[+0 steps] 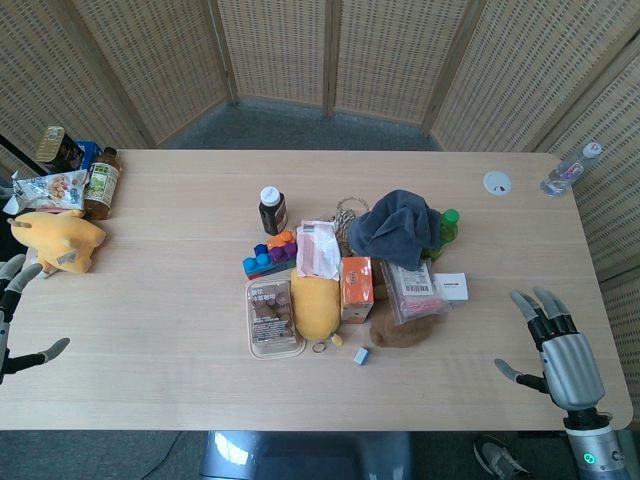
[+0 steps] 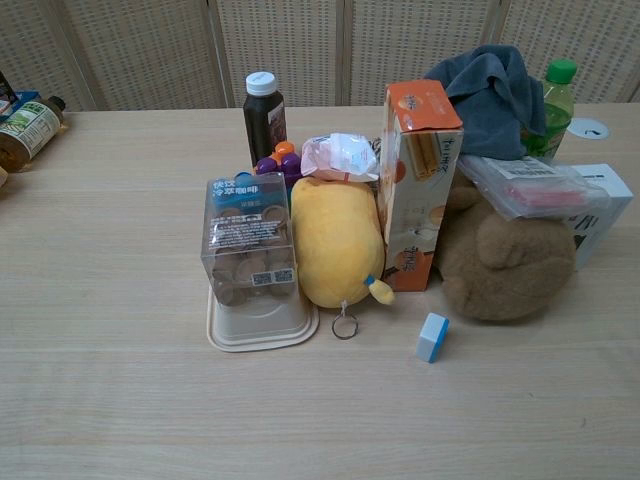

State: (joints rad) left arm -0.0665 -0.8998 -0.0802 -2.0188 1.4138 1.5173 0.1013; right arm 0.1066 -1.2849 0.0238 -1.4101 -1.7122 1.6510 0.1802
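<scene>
Hands hover empty at opposite ends of a light wooden table (image 1: 180,390), well apart from the clutter heaped at its centre. Both the left hand (image 1: 14,300) and the right hand (image 1: 556,350) have fingers spread and hold nothing. Nearest the left hand is a yellow plush toy (image 1: 55,240), just beyond its fingertips. Nearest the right hand, toward the central heap, is a small white box (image 1: 451,287). Within the heap, an orange carton (image 2: 420,180) stands upright just right of a yellow plush keychain (image 2: 335,240), with a clear box of coffee capsules to that keychain's left and a small blue eraser (image 2: 432,336) in front.
</scene>
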